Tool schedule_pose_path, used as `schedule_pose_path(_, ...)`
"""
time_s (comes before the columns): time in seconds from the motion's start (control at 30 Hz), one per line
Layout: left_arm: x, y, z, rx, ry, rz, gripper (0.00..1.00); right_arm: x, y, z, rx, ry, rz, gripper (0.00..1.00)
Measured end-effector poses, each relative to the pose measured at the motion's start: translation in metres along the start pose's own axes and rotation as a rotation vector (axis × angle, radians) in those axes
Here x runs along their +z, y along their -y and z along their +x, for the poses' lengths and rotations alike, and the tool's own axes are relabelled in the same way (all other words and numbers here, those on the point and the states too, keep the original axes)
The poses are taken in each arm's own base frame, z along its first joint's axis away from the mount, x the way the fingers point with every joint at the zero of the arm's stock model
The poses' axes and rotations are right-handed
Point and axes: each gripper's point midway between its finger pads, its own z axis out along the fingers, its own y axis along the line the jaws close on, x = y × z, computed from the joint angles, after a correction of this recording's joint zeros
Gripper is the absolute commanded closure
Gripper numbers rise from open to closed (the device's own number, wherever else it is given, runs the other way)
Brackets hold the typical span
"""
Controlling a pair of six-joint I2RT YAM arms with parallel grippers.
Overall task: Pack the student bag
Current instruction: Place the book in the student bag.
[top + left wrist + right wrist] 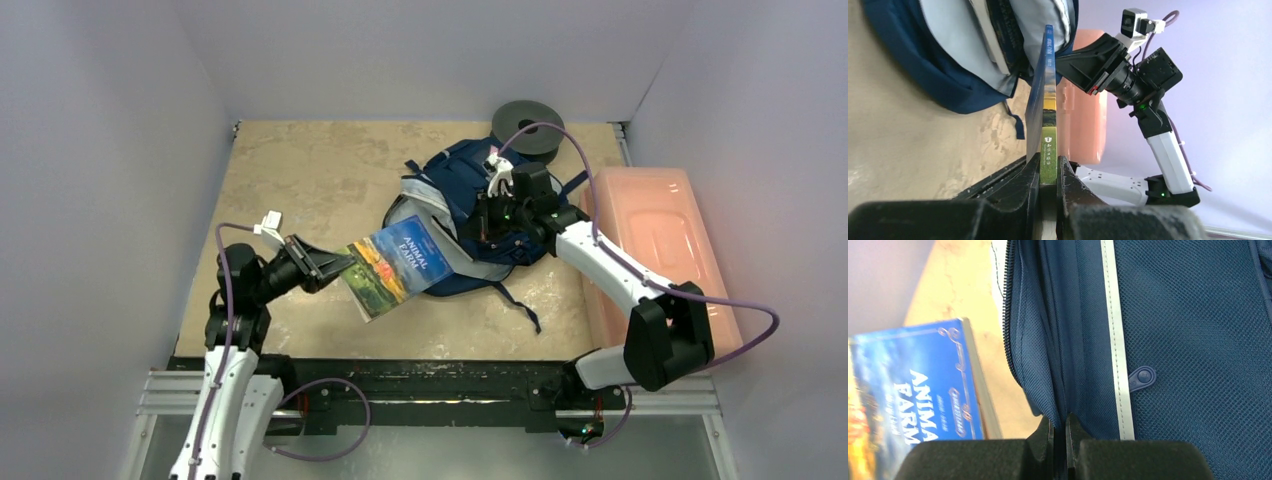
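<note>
l arm raised twd centre, left gripper [335, 265] clamped on blue paperback book [397, 267], r arm bent inward, right gripper [1059, 421] pinched on navy blue fabric backpack [455, 180] rim, bag mid-back on beige table [300, 170]

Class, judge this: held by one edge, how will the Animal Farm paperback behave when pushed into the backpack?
Probably fairly stiff: the paperback juts from the left fingers without sagging. Likely light, being thin. The backpack fabric looks floppy, so its opening may fold.

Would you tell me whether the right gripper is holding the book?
No, the right gripper is shut on a fold of the bag, with the book apart from it.
</note>
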Motion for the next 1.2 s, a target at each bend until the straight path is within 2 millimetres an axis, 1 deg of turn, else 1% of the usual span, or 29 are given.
schedule_pose_path(0.13, 0.020, 0.000, 0.002, -0.058, -0.039, 0.029, 1.00, -0.004, -0.005, -0.012, 0.079, 0.038, -0.032, 1.00)
schedule_pose_path(0.23, 0.039, -0.010, 0.003, -0.120, -0.053, 0.005, 1.00, -0.011, -0.008, -0.021, 0.132, 0.069, -0.044, 1.00)
schedule_pose_path(0.3, 0.048, -0.014, 0.003, -0.141, -0.056, -0.008, 1.00, -0.017, -0.009, -0.028, 0.148, 0.089, -0.046, 1.00)
schedule_pose_path(0.4, 0.062, -0.012, 0.001, -0.147, -0.050, 0.002, 1.00, -0.023, -0.013, -0.040, 0.158, 0.114, -0.056, 1.00)
schedule_pose_path(0.5, 0.078, -0.014, -0.003, -0.166, -0.044, 0.009, 1.00, -0.024, -0.016, -0.043, 0.174, 0.117, -0.069, 1.00)
schedule_pose_path(0.7, 0.117, -0.034, 0.002, -0.216, -0.082, -0.055, 1.00, -0.026, -0.018, -0.043, 0.194, 0.113, -0.081, 1.00)
schedule_pose_path(0.8, 0.135, -0.040, -0.001, -0.222, -0.088, -0.084, 1.00, -0.026, -0.018, -0.044, 0.189, 0.114, -0.082, 1.00)
schedule_pose_path(0.9, 0.160, -0.042, -0.013, -0.219, -0.074, -0.100, 1.00, -0.028, -0.018, -0.044, 0.167, 0.111, -0.076, 1.00)
schedule_pose_path(1.0, 0.193, -0.041, -0.024, -0.211, -0.058, -0.106, 1.00, -0.031, -0.018, -0.043, 0.136, 0.108, -0.069, 1.00)
schedule_pose_path(1.03, 0.203, -0.039, -0.026, -0.206, -0.057, -0.104, 1.00, -0.032, -0.018, -0.043, 0.124, 0.106, -0.067, 1.00)
schedule_pose_path(1.13, 0.244, -0.030, -0.023, -0.183, -0.070, -0.094, 1.00, -0.035, -0.018, -0.041, 0.098, 0.102, -0.064, 1.00)
schedule_pose_path(1.17, 0.258, -0.028, -0.020, -0.177, -0.079, -0.092, 0.95, -0.036, -0.018, -0.041, 0.089, 0.100, -0.063, 1.00)
schedule_pose_path(1.2, 0.268, -0.030, -0.018, -0.176, -0.085, -0.094, 0.81, -0.037, -0.018, -0.041, 0.081, 0.100, -0.061, 1.00)
